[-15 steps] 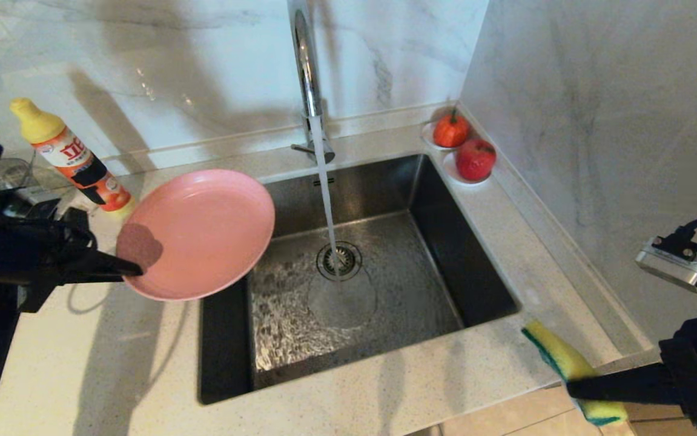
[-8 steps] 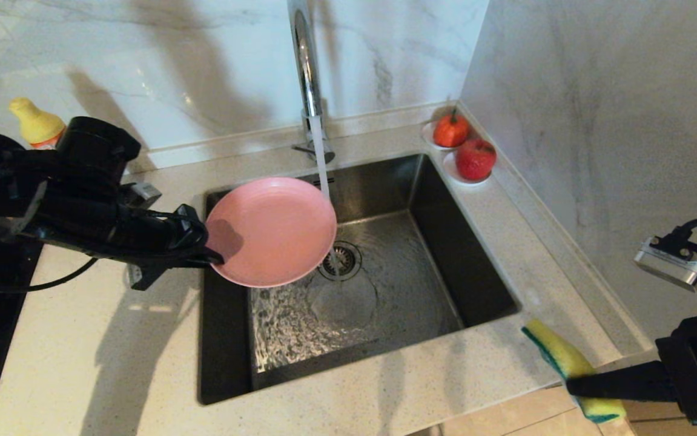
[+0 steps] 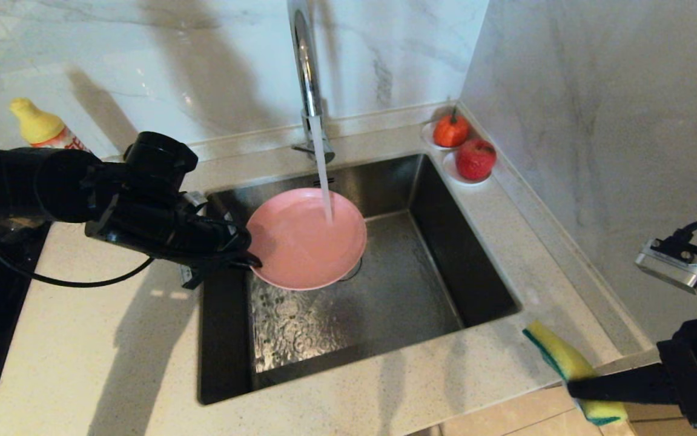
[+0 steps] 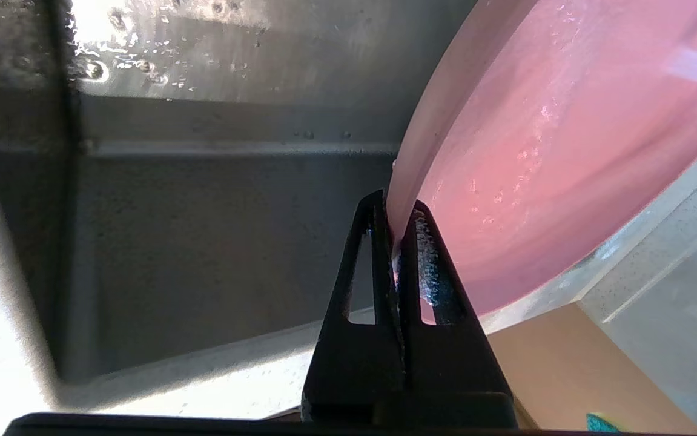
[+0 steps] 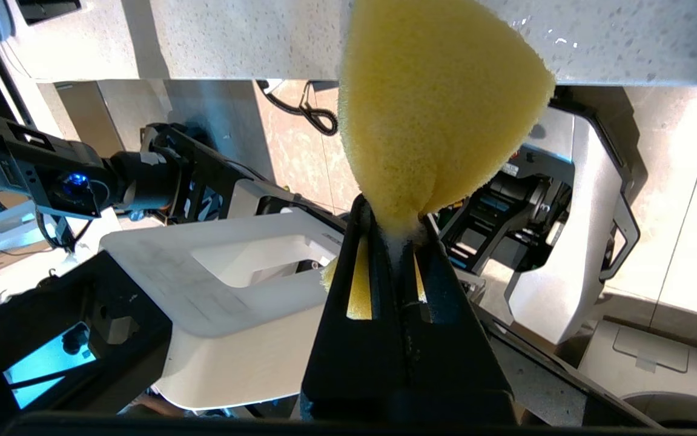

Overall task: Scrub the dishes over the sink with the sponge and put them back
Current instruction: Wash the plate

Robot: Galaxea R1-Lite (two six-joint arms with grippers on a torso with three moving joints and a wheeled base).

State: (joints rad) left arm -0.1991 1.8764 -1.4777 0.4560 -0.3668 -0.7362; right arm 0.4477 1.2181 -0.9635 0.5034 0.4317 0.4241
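Carried in from over the worktop's left side, the pink plate (image 3: pixel 306 239) now hangs over the sink (image 3: pixel 445 254), farther right and lower than a second ago, and the water stream (image 3: pixel 324 175) from the chrome faucet (image 3: pixel 306 66) lands on its upper face near the far rim. Before, that stream fell straight to the drain; now the plate hides the drain from the head camera. The left pincer (image 3: pixel 250 259) has come along with it, its black arm stretched from the left edge across the worktop (image 3: pixel 94 339) to the sink's left wall. Its fingers are pressed together on the plate's near-left rim; the left wrist view shows the thin pink edge (image 4: pixel 433 121) clamped between the two black fingertips (image 4: pixel 393 242), with water droplets on the plate's face. The plate sits slightly tilted and is clear of the basin floor, which is wet and rippled below it.

The right pincer (image 3: pixel 572 387) has not shifted: it stays at the lower right, beyond the worktop's front corner, pinching the sponge (image 3: pixel 557 354). The right wrist view shows the yellow foam (image 5: pixel 439 109) squeezed thin between the fingers and fanning out above them. From the head camera, the sponge's green layer shows along its lower left edge.

A yellow-capped detergent bottle (image 3: pixel 39 127) stands behind the left arm by the back wall. Two red fruits (image 3: pixel 463 145) rest on small white dishes at the sink's far right corner.
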